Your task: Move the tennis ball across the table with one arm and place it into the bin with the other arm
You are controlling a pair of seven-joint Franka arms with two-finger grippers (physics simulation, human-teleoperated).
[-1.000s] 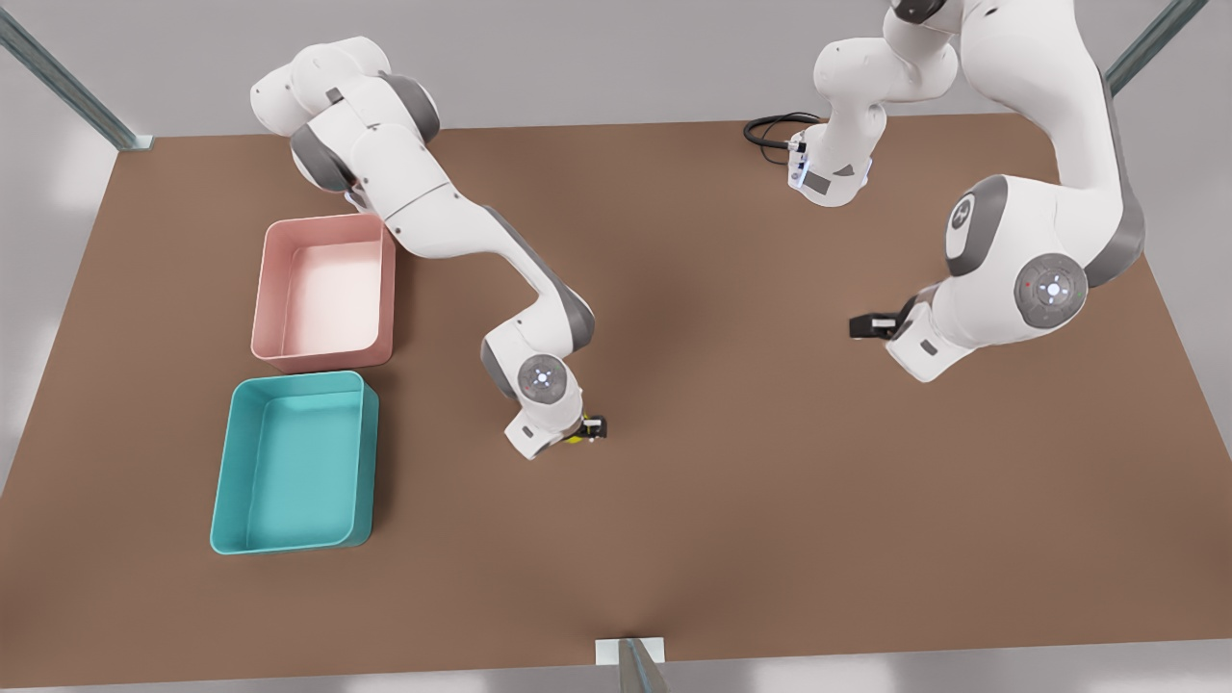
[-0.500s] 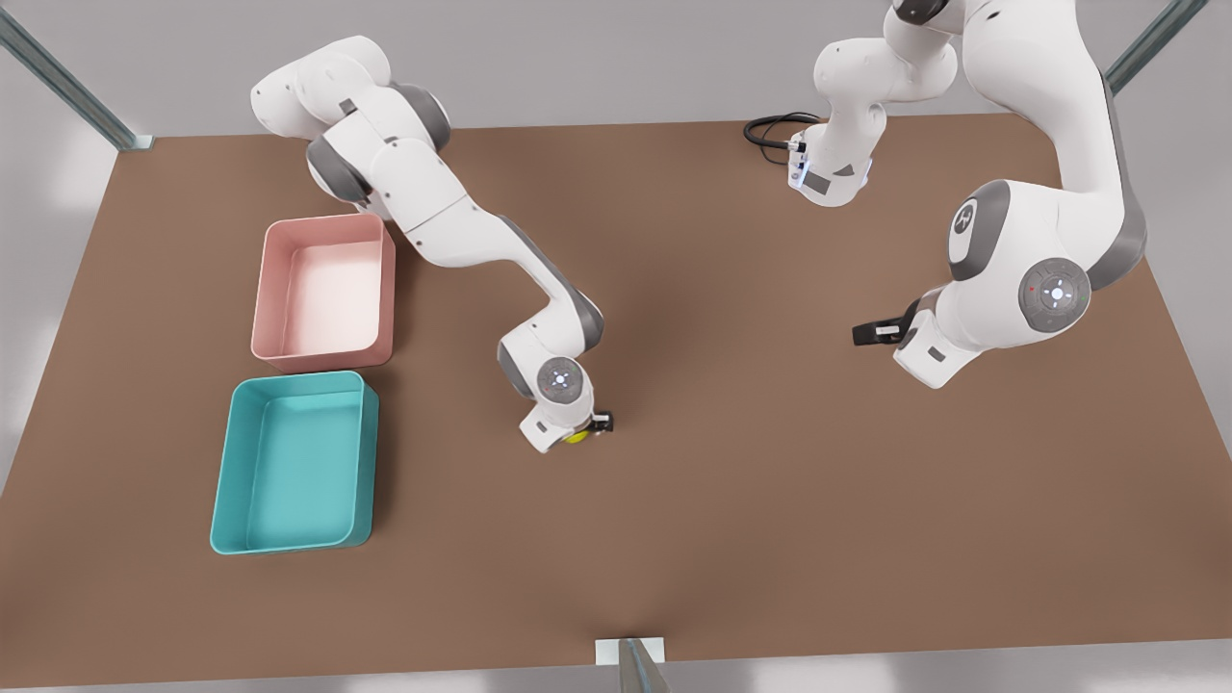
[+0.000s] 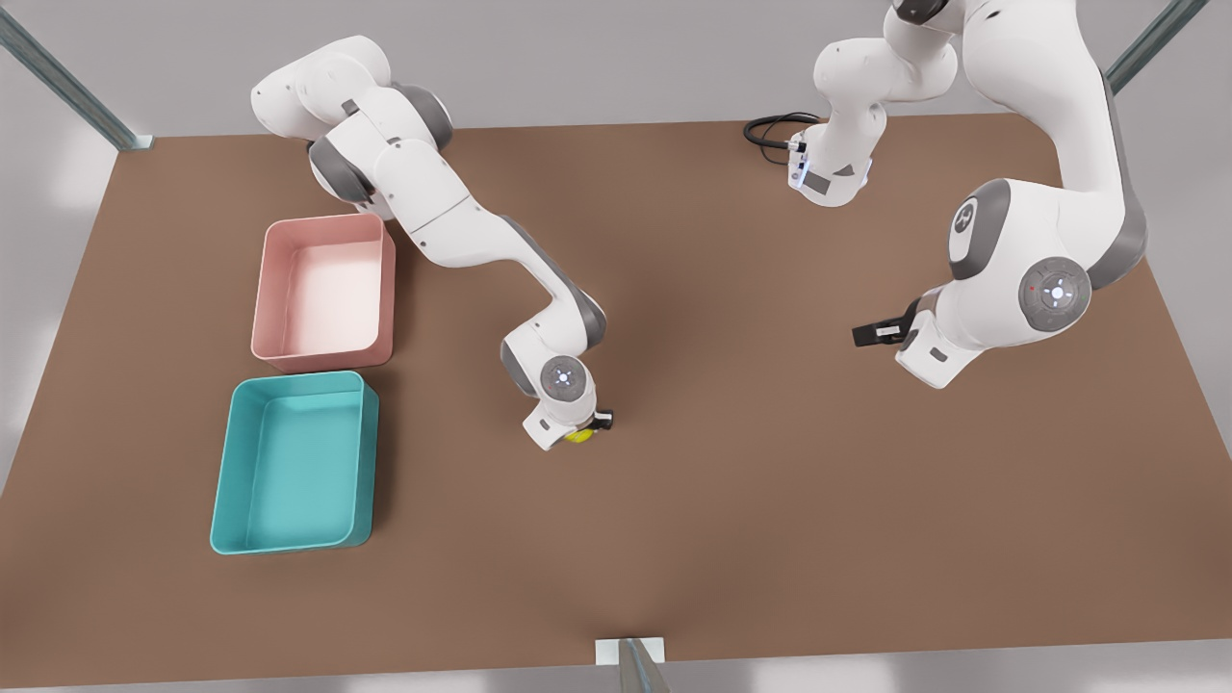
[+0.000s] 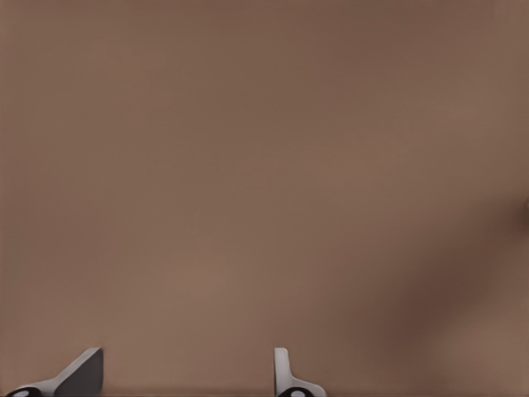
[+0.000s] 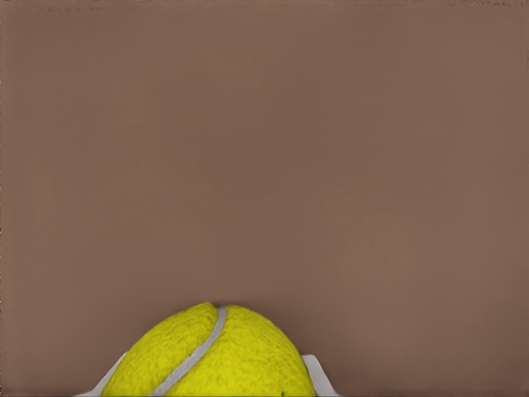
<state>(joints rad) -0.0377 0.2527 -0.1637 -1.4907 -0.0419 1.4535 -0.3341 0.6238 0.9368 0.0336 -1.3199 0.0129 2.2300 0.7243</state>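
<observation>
Tennis ball [image 3: 578,436], small, bright yellow-green and fuzzy with a pale curved seam, sits between the fingertips of the right gripper [image 3: 584,429] near the middle of the large matte brown table [image 3: 731,500]; in the right wrist view the ball [image 5: 212,354] fills the space between the two pale fingers [image 5: 316,371], which are closed against its sides. Whether it is lifted off the tabletop or resting on it cannot be told.

Compared with half a second ago, this white jointed arm has shifted only a little, and one second ago its wrist sat slightly nearer the bins. The other arm has barely moved over the last half second.

The left gripper [image 3: 874,332], black, waits well apart toward the front view's right; its fingers [image 4: 83,372] stand spread with nothing between them.

Toward the front view's left stand two open rectangular bins with rounded corners, a smooth pink bin [image 3: 272,289] and just beside it a teal bin [image 3: 231,472], both well apart from the ball. A black cable [image 3: 770,130] loops on the table's far edge.
</observation>
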